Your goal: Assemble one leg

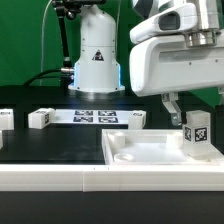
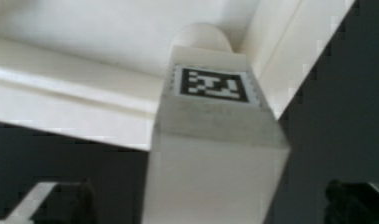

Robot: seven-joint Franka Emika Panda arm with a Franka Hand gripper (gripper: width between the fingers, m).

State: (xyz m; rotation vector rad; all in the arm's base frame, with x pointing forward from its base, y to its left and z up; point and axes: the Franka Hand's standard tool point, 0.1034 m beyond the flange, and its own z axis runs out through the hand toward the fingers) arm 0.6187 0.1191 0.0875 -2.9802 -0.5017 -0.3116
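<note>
legs (image 1: pixel 197 131): one upright on tabletop (image 1: pixel 150 155) | three on table (image 1: pixel 60 140)

Legs: four (image 1: pixel 197 133) (image 1: pixel 41 118) (image 1: pixel 5 118) (image 1: pixel 135 120). Tabletop (image 1: pixel 140 155): one. Marker board (image 1: pixel 97 117): one.

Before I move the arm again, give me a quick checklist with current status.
1. Gripper open: ok, jaws spread wide.
2. Nothing held: ok, the fingers stand clear on either side of the leg.
3. Leg upright on the tabletop: ok in the exterior view.
4. Leg fully seated in its socket: cannot tell, the joint is hidden.
5. Gripper above the leg: ok, the wrist view looks down its length.
6. Spare legs clear of the arm: ok.
</note>
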